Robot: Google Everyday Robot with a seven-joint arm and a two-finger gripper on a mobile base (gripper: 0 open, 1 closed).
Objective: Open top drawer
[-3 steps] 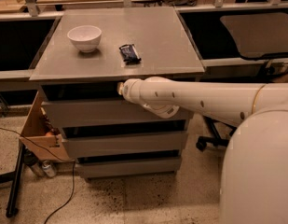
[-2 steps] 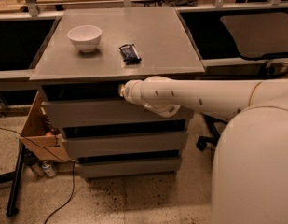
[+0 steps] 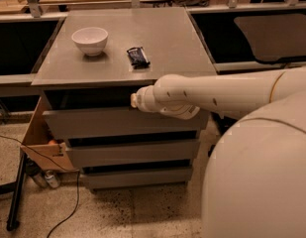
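Observation:
The top drawer (image 3: pixel 93 124) is the uppermost of three flat grey fronts in the cabinet, with a dark gap (image 3: pixel 83 98) between it and the cabinet top. My white arm (image 3: pixel 212 95) reaches in from the right. My gripper (image 3: pixel 134 100) is at the arm's tip, right at that dark gap above the middle of the top drawer's front. Its tip is visible against the gap. The two lower drawers (image 3: pixel 132 152) look shut.
A white bowl (image 3: pixel 90 39) and a dark snack packet (image 3: pixel 138 57) lie on the cabinet top (image 3: pixel 167 38). An open cardboard box (image 3: pixel 41 143) stands at the cabinet's left, with a can (image 3: pixel 51 179), a cable and a black stand leg (image 3: pixel 16 197) on the floor. My body (image 3: pixel 261 182) fills the lower right.
The arm's tip stays at the gap above the top drawer. My body fills a little more of the lower right. The drawer front has moved out slightly.

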